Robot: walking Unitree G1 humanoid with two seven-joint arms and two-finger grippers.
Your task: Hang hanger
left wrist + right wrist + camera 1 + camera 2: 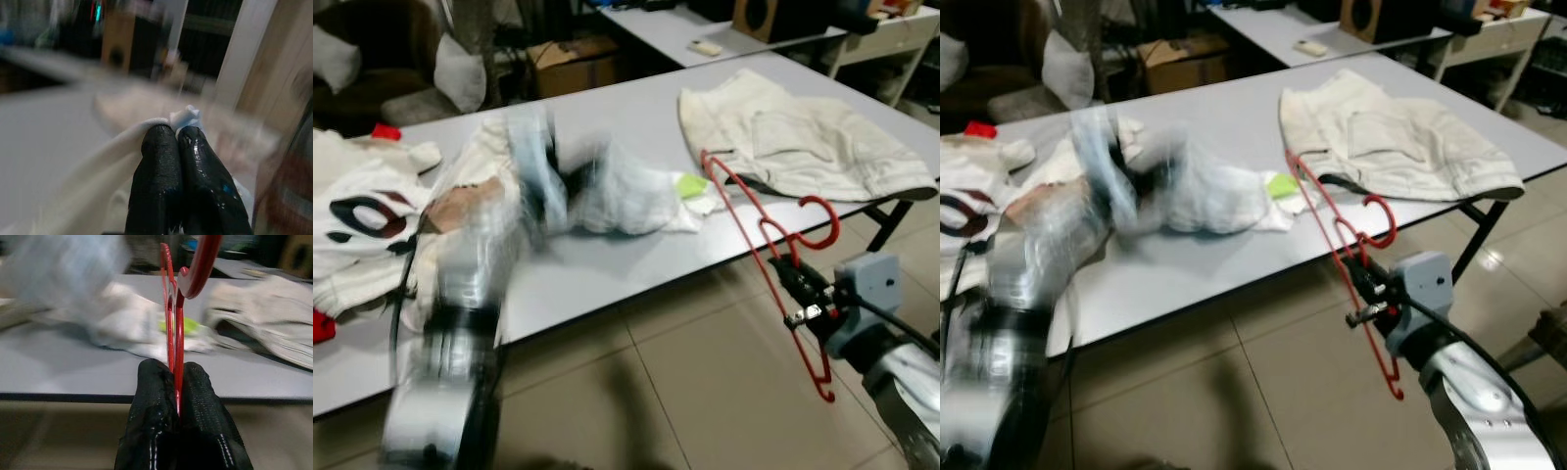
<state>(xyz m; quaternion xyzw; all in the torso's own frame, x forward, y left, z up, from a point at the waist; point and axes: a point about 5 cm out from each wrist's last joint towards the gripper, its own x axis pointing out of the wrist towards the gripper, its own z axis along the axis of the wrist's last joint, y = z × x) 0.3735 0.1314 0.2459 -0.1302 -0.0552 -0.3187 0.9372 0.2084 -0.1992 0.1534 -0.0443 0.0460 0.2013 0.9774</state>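
Observation:
A red plastic hanger (pixel 744 196) is held off the table's front right edge, hook up, and my right gripper (pixel 800 287) is shut on its shoulder, just beside the hook. In the right wrist view, the fingers (pixel 151 396) pinch the red hanger (pixel 172 308) between them. My left arm reaches over the grey table (pixel 607 264), blurred by motion. Its gripper (pixel 175 133) is shut on a fold of the white garment (pixel 626 201), which lies crumpled in the table's middle. The white cloth (pixel 112 161) drapes beside the black fingertips.
Beige shorts (pixel 793 142) lie spread on the table's right end. A white shirt with a black print (pixel 362 215) lies at the left end. A cardboard box (pixel 573 64) and a second table (pixel 675 29) stand behind. Tiled floor (pixel 685 372) lies in front.

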